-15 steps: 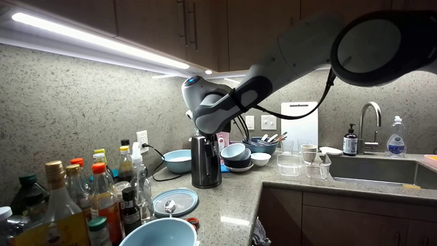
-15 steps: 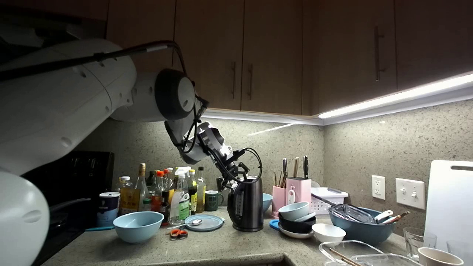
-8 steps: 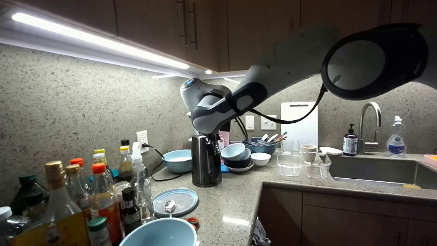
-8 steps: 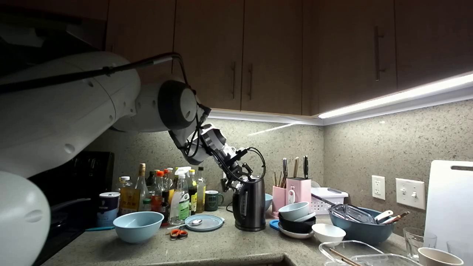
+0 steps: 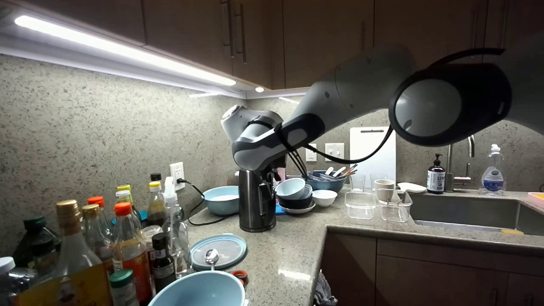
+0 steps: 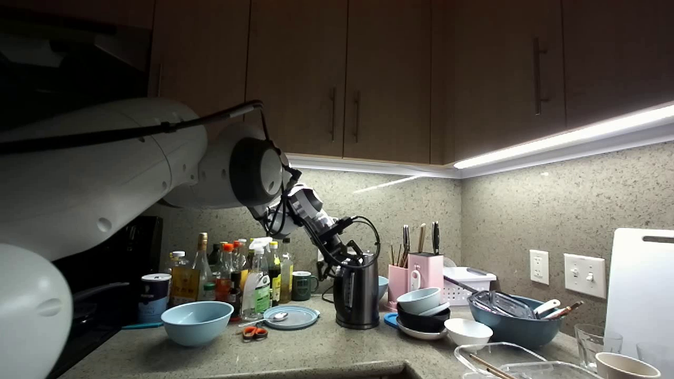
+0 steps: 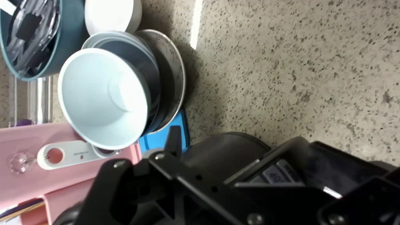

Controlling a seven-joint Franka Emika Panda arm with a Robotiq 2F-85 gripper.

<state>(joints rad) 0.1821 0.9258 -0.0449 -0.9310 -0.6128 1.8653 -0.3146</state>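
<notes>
Judged as positioning at the kettle (image 6: 360, 300), with the pincer (image 6: 342, 262) at its top near the handle (image 6: 339, 295). Seen in the wrist view with fingers (image 7: 173, 140) spread wide, not clamped; cannot tell whether touching. Calls next, by estimate, for checking finger clearance around the handle before any squeeze. Of the kettle, noted: upright, dark metallic, with a pale gauge strip (image 6: 348, 291) beside the handle; half hidden at lower middle of the wrist view. Stands on the counter (image 6: 295, 351), left of the stacked bowls (image 6: 421, 317) in both exterior views.
</notes>
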